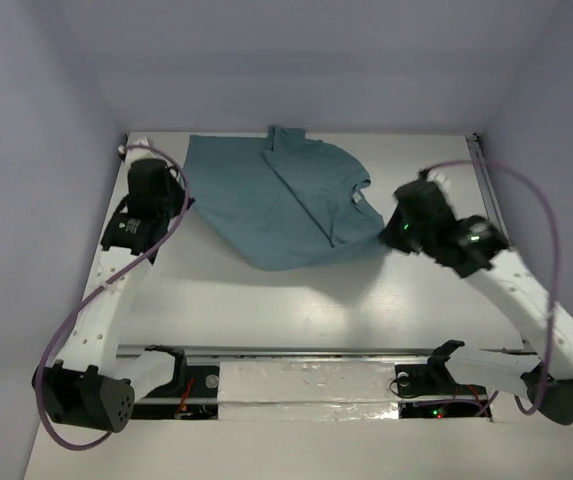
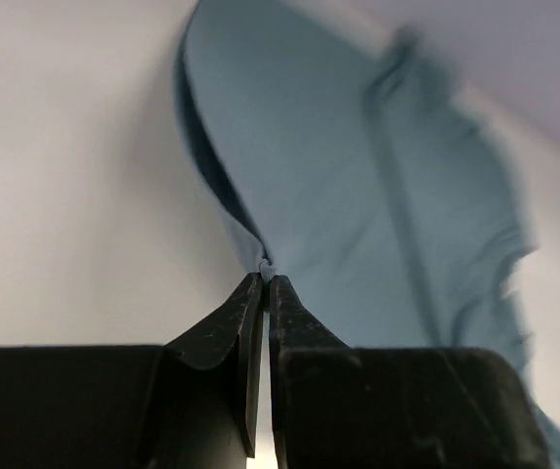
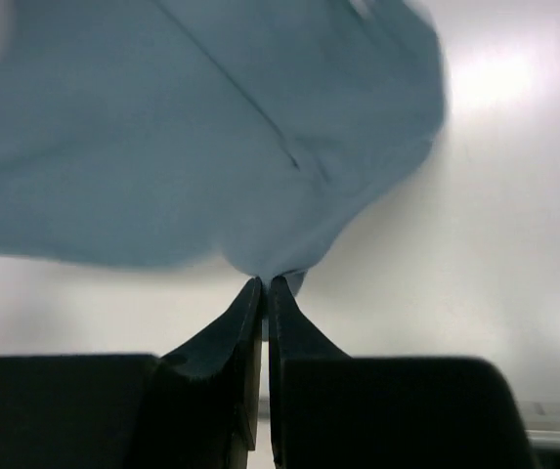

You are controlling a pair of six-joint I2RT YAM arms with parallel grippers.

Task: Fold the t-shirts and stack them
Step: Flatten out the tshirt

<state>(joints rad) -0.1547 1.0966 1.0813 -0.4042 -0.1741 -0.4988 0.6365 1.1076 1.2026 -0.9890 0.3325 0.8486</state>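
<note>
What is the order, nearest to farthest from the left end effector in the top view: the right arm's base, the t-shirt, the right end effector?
1. t-shirt: its left edge is pinched by the left end effector.
2. right end effector: across the table, at the shirt's right edge.
3. right arm's base: near right corner.

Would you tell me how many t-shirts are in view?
1. The t-shirt lies at the far middle of the table, its edges pinched by the left claw and right claw; none other shows.
</note>
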